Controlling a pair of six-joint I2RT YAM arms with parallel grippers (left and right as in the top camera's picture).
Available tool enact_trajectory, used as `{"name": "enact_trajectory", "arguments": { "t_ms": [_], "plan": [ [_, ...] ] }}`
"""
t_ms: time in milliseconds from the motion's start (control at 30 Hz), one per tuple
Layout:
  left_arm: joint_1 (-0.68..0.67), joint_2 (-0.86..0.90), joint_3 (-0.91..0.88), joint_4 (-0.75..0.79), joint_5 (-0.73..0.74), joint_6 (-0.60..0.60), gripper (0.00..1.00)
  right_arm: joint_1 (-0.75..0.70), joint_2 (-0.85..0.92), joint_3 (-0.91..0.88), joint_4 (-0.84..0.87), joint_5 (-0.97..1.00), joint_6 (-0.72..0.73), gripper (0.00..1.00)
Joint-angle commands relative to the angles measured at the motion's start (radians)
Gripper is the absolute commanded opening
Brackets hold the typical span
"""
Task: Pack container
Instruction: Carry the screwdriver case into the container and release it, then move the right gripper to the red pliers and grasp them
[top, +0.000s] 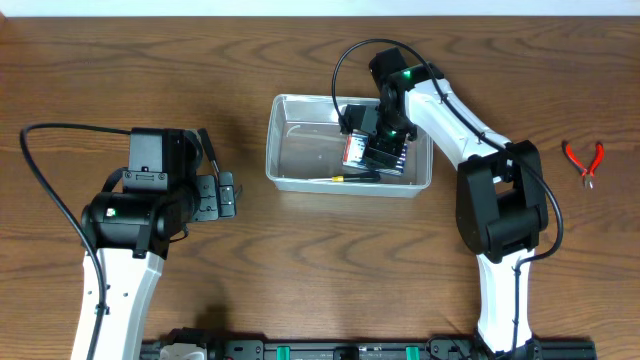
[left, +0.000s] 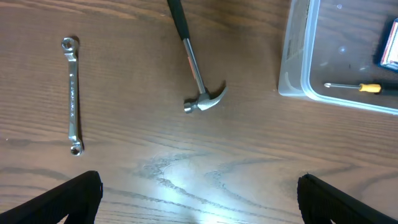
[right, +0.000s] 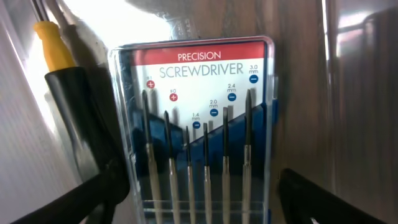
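Observation:
The clear plastic container (top: 290, 140) stands mid-table; its corner also shows in the left wrist view (left: 295, 56). Inside it lie a precision screwdriver set in a clear case (right: 199, 124) and a yellow-and-black screwdriver (top: 355, 177), which also shows in the right wrist view (right: 62, 74). My right gripper (right: 199, 199) is down inside the container, open, with its fingers on either side of the case; the right finger is a little apart from it. My left gripper (left: 199, 199) is open and empty over bare wood, left of the container.
A claw hammer (left: 196, 68) and a silver ring wrench (left: 73, 93) lie on the table ahead of the left gripper. Red-handled pliers (top: 583, 160) lie at the far right of the table.

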Motion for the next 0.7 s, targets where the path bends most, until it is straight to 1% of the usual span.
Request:
{"name": "enact_trajectory", "arguments": {
  "t_ms": [0, 67, 167, 333, 367, 400, 433, 467, 500, 533, 600, 667],
  "plan": [
    [0.000, 0.001, 0.024, -0.006, -0.015, 0.013, 0.99, -0.008, 0.000, 0.010, -0.002, -0.001, 0.000, 0.84],
    [0.000, 0.001, 0.024, -0.008, -0.015, 0.014, 0.98, -0.008, -0.009, 0.019, -0.007, -0.001, 0.013, 0.84],
    [0.000, 0.001, 0.024, -0.009, -0.015, 0.014, 0.98, -0.004, -0.044, 0.066, -0.060, -0.002, 0.014, 0.83],
    [0.000, 0.001, 0.024, -0.008, -0.015, 0.014, 0.98, -0.002, -0.168, 0.211, -0.208, -0.001, 0.014, 0.84],
    [0.000, 0.001, 0.024, -0.009, -0.015, 0.014, 0.98, -0.012, -0.206, 0.246, -0.222, 0.000, 0.038, 0.84],
    [0.000, 0.001, 0.024, -0.009, -0.015, 0.014, 0.99, -0.022, -0.229, 0.267, -0.220, 0.009, 0.080, 0.83],
    [0.000, 0.001, 0.024, -0.010, -0.015, 0.014, 0.98, -0.041, -0.260, 0.294, -0.211, 0.029, 0.155, 0.83],
    [0.000, 0.001, 0.024, -0.010, -0.015, 0.014, 0.98, -0.068, -0.292, 0.315, -0.198, 0.058, 0.229, 0.86],
    [0.000, 0.001, 0.024, -0.009, -0.015, 0.014, 0.98, -0.102, -0.321, 0.329, -0.177, 0.095, 0.310, 0.95],
    [0.000, 0.001, 0.024, -0.009, -0.015, 0.013, 0.98, -0.145, -0.349, 0.336, -0.152, 0.138, 0.408, 0.99],
    [0.000, 0.001, 0.024, -0.009, -0.015, 0.014, 0.99, -0.251, -0.391, 0.337, -0.116, 0.206, 0.602, 0.99],
    [0.000, 0.001, 0.024, -0.009, -0.015, 0.014, 0.98, -0.364, -0.402, 0.337, -0.122, 0.207, 0.695, 0.99]
  ]
}}
